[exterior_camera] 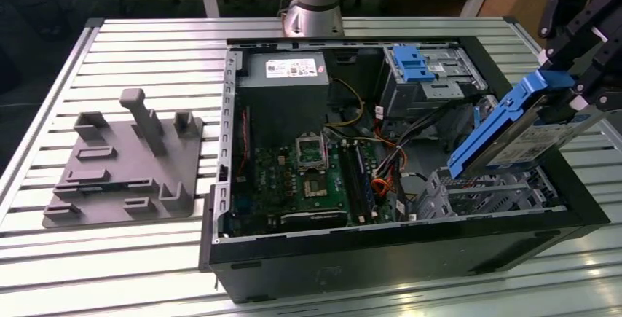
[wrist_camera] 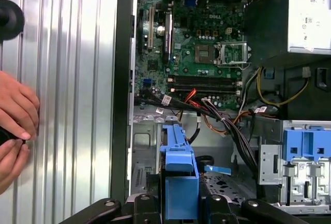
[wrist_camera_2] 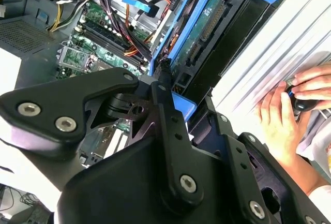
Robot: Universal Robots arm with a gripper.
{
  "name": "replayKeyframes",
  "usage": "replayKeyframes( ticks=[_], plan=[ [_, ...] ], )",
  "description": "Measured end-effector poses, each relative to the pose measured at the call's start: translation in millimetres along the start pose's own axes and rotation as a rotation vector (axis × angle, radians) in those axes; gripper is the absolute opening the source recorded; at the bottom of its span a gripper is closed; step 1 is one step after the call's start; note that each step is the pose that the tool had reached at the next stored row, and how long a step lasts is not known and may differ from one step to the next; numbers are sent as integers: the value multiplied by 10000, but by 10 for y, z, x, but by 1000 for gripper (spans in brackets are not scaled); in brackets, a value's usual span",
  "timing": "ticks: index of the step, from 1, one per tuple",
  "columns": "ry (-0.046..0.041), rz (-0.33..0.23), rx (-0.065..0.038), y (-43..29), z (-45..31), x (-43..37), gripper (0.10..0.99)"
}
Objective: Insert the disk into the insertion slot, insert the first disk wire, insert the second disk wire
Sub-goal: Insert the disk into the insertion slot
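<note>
The disk (exterior_camera: 529, 138), a silver drive in a bright blue carrier (exterior_camera: 496, 124), hangs tilted over the right end of the open computer case. My gripper (exterior_camera: 575, 106) is shut on it from the exterior view's right. Just below its lower end lies the insertion slot (exterior_camera: 486, 189), a bay of silver perforated metal. In the second wrist view the disk (wrist_camera_2: 204, 35) shows its green circuit board between my fingers (wrist_camera_2: 164, 97). In the first wrist view the blue carrier (wrist_camera: 178, 180) sits in my gripper (wrist_camera: 178, 206) above the slot (wrist_camera: 140, 175). Loose wires (wrist_camera: 212, 113) cross the case nearby.
A taller grey cage with a blue latch (exterior_camera: 427, 69) stands at the case's back. The motherboard (exterior_camera: 311, 178) and power supply (exterior_camera: 282, 69) fill the case's other half. A grey fixture (exterior_camera: 127, 164) sits on the slatted table. A person's hand (wrist_camera_2: 289, 110) rests beside the case.
</note>
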State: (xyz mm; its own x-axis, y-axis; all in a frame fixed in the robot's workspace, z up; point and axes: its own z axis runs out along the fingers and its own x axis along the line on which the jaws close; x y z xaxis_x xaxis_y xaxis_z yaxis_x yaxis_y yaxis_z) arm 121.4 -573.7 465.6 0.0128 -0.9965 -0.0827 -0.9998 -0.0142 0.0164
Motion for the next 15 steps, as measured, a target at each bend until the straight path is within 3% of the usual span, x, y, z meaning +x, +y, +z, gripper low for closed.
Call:
replayKeyframes(
  ticks=[8, 15],
  plan=[
    [-3, 108, 12, -1, 45, -54, 361],
    [12, 195, 20, -2, 72, -55, 361]
  ],
)
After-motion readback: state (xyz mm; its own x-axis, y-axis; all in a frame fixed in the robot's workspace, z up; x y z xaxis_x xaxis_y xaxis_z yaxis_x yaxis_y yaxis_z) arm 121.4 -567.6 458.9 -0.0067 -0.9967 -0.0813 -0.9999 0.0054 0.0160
